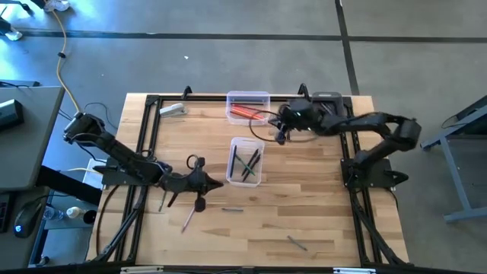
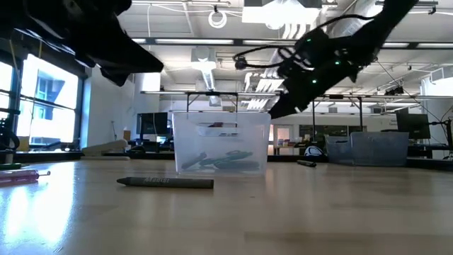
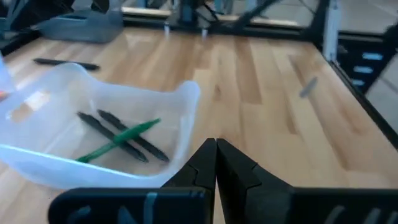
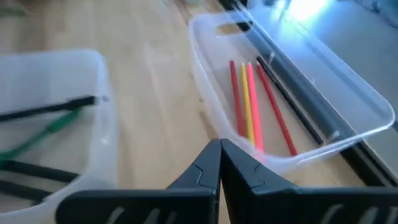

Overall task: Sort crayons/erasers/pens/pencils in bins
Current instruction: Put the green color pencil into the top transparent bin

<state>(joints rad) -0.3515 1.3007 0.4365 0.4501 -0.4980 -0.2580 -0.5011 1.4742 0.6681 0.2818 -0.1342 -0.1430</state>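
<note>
A clear bin [image 1: 246, 161] at the table's middle holds three dark pens and a green one [image 3: 118, 140]. A second clear bin [image 1: 248, 106] at the far edge holds red and yellow pencils [image 4: 249, 102]. A dark grey bin [image 1: 329, 97] stands to its right, partly under my right arm. My left gripper [image 1: 221, 183] is shut and holds nothing, hanging just left of the middle bin's near end [image 3: 216, 146]. My right gripper [image 1: 278, 139] is shut and holds nothing, above the table between the two clear bins [image 4: 220, 144].
Loose on the table: a dark grey crayon [image 2: 165, 182] in front of the middle bin, a pink stick [image 1: 187, 221] at the near left, a grey stick [image 1: 297, 243] at the near right, a dark pen [image 3: 65, 63], a grey object [image 1: 173, 109] at the far left.
</note>
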